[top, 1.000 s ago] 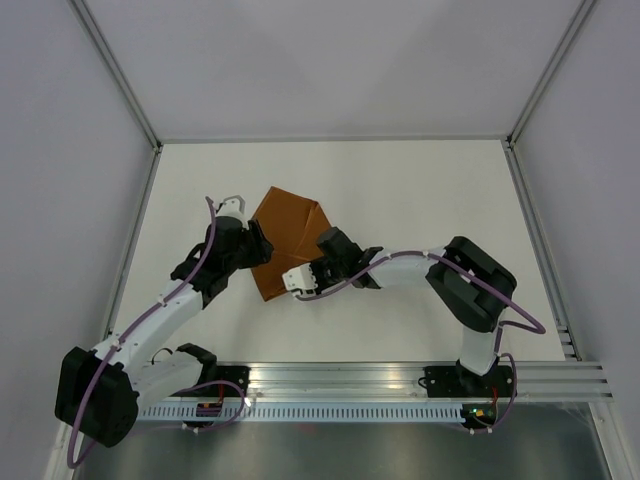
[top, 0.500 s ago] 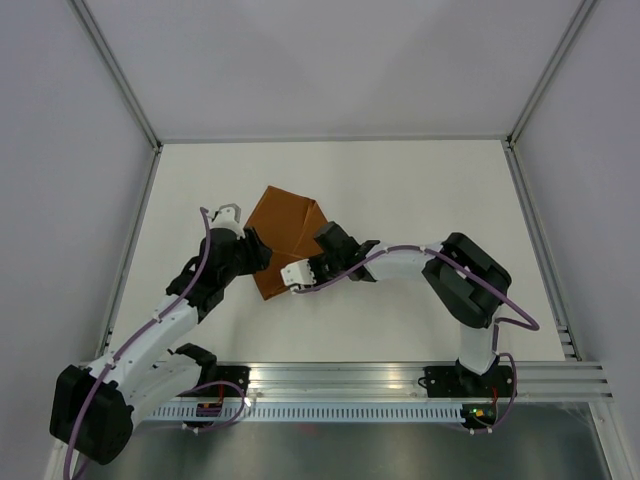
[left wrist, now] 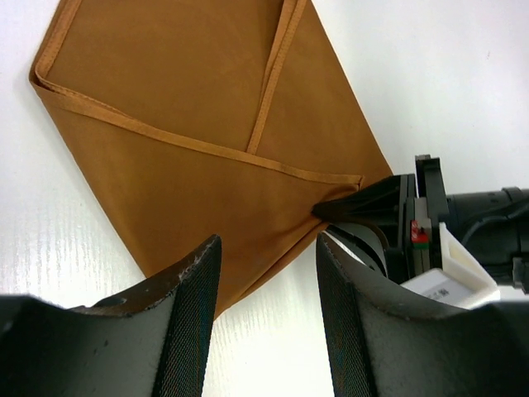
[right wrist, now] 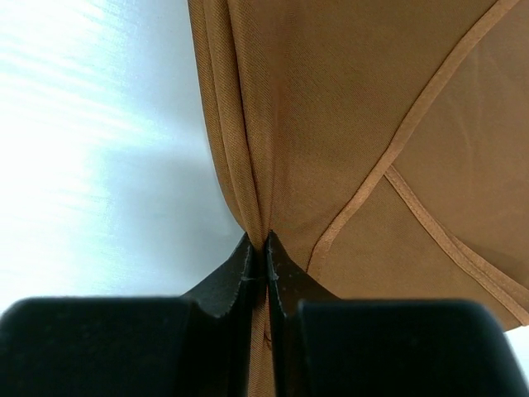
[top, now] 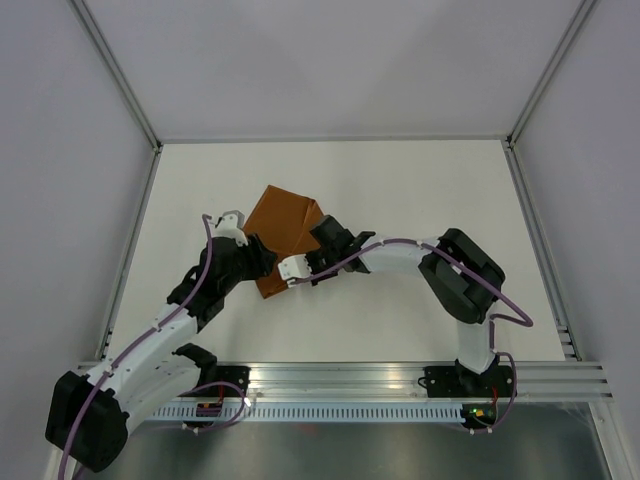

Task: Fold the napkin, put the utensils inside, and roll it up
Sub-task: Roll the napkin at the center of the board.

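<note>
The napkin (top: pixel 285 222) was located on the white, smooth worktop (top: pixel 420 190), left of centre, between the two arms. It was a rust-orange cloth with a fine woven texture and a slight sheen. It was folded into a compact five-sided packet set diagonally to the worktop edges. Narrow stitched hems were seen as raised bands crossing its upper face, where triangular flaps overlapped in the manner of an envelope.

The right gripper (right wrist: pixel 258 242) was fully closed on the napkin at its right-hand edge. The cloth was pinched between the two dark wedge-shaped fingertips and was gathered there into several tight lengthwise pleats. Away from the pinch the cloth lay flat.

The left gripper (left wrist: pixel 269 246) was held with a wide gap between its fingers (left wrist: pixel 194 306), and nothing was grasped. Their black inner faces were finely ridged and their tips rounded. It was positioned over the near-left edge of the napkin; it did not touch the cloth. No knife was visible in any view.
</note>
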Robot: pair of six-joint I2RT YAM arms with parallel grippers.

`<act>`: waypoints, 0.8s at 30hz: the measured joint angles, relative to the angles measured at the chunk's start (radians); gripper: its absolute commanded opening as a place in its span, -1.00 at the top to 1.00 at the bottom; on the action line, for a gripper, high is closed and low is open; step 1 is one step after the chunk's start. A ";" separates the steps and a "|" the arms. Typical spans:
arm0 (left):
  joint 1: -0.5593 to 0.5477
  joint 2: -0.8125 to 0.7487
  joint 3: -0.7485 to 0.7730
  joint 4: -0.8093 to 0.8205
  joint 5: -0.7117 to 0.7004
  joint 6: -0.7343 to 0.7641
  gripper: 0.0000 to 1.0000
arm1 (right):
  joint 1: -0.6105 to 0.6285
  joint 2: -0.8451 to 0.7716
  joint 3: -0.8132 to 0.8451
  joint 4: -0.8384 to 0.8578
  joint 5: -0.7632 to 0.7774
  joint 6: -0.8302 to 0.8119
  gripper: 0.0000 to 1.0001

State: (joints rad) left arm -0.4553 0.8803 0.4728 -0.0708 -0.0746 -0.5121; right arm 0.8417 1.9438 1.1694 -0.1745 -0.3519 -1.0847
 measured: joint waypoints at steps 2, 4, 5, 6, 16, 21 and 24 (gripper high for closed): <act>-0.010 -0.017 -0.012 0.004 0.000 0.000 -0.10 | -0.002 0.007 0.018 -0.026 -0.006 0.004 0.77; -0.019 -0.037 -0.028 0.020 0.000 0.001 -0.10 | -0.003 0.015 0.038 -0.053 -0.010 0.007 0.81; -0.023 -0.048 -0.036 0.029 -0.001 0.001 -0.10 | -0.004 0.019 0.050 -0.067 -0.011 0.009 0.82; -0.025 -0.058 -0.044 0.035 -0.001 0.001 -0.10 | -0.005 0.024 0.061 -0.081 -0.013 0.012 0.82; -0.060 -0.231 -0.191 0.135 -0.005 0.010 -0.06 | -0.008 0.066 0.156 -0.194 -0.030 0.031 0.89; -0.096 -0.337 -0.256 0.163 -0.030 0.024 -0.09 | -0.013 0.085 0.198 -0.247 -0.043 0.045 0.90; -0.100 -0.398 -0.267 0.163 -0.041 0.036 -0.12 | -0.015 0.092 0.211 -0.264 -0.045 0.050 0.91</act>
State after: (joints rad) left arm -0.5552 0.4820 0.2054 0.0925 -0.1154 -0.4763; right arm 0.8268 2.0357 1.3800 -0.4381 -0.3965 -1.0348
